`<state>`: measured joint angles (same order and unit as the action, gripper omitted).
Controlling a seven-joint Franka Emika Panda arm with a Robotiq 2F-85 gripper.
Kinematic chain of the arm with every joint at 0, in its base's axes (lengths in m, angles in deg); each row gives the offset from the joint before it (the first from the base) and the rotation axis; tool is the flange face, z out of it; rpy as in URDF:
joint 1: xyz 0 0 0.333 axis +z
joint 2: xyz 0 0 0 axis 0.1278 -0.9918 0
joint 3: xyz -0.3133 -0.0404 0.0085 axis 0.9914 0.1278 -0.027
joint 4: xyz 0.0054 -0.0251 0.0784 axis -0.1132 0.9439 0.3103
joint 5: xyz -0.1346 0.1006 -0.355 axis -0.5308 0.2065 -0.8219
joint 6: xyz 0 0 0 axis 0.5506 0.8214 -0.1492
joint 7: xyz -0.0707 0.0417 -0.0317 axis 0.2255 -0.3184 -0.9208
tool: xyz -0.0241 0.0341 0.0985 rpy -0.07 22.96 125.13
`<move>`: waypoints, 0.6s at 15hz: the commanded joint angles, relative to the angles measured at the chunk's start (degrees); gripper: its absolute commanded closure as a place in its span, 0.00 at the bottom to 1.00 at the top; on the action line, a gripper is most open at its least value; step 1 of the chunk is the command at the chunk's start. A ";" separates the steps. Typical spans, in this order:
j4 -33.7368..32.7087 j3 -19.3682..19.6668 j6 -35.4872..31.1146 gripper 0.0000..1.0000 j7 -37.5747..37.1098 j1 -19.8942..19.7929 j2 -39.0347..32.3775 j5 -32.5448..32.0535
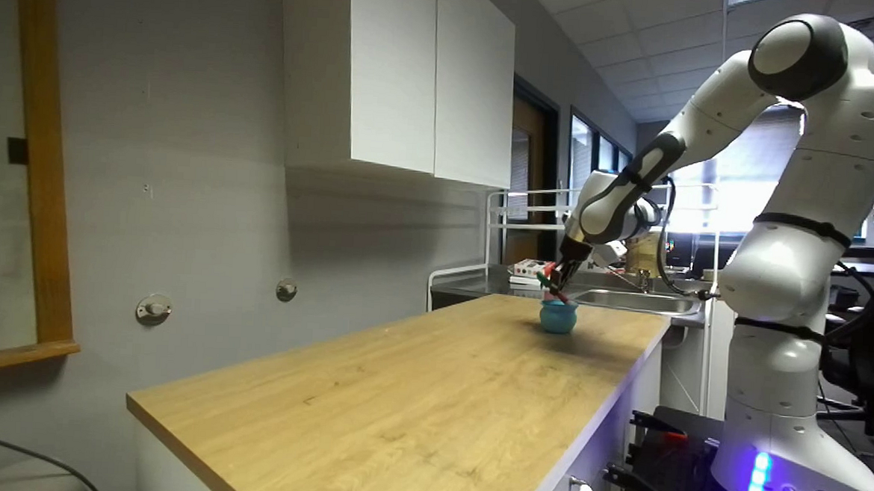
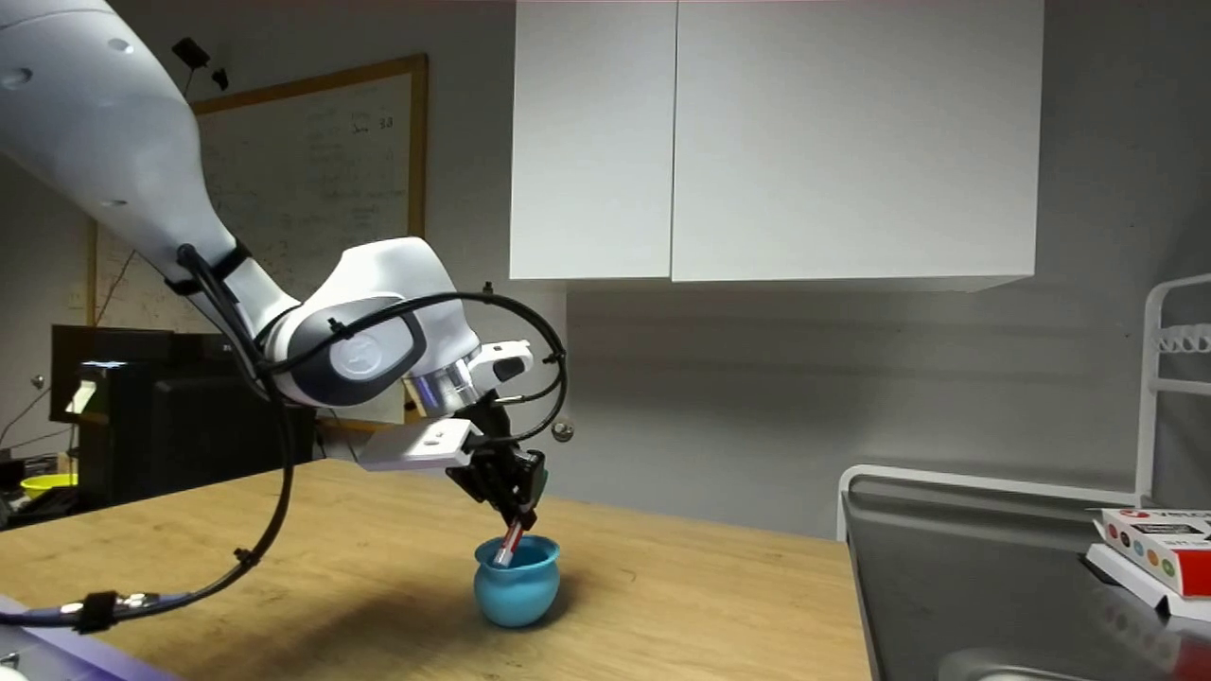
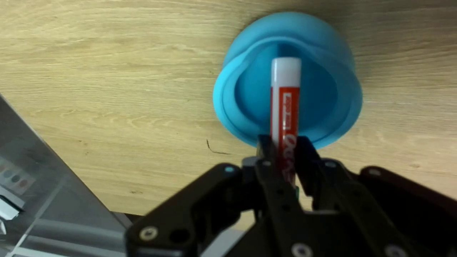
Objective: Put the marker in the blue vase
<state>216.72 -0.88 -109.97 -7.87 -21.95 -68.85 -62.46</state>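
Gripper [image 3: 284, 145]: pinching marker [image 3: 285, 110]. Blue vase [image 2: 517, 596]: just below gripper, marker's white end at mouth. Grasp, alignment seemingly done; lowering, release left.

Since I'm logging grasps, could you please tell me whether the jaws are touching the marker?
Touching: the wrist view shows the jaws closed on the marker, one pressed against each side, with no visible gap.

In the wrist view, the gripper [image 3: 285, 142] hides part of the marker [image 3: 286, 107]. In an exterior view, the edges cut off the arm [image 2: 132, 132] and box [image 2: 1156, 550]; the whiteboard [image 2: 312, 180] is mostly too faint to read.
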 commanded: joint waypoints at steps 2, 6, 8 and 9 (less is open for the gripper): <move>-2.01 -0.38 -0.55 0.86 1.49 0.57 -2.43 1.17; -3.07 -0.13 -1.06 0.86 1.73 1.55 -4.10 2.01; -3.55 -0.18 -1.29 0.86 1.74 1.94 -5.08 2.32; -3.81 -0.24 -1.42 0.86 1.73 2.10 -5.52 2.40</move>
<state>214.45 -1.03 -110.60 -7.86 -20.58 -71.97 -61.84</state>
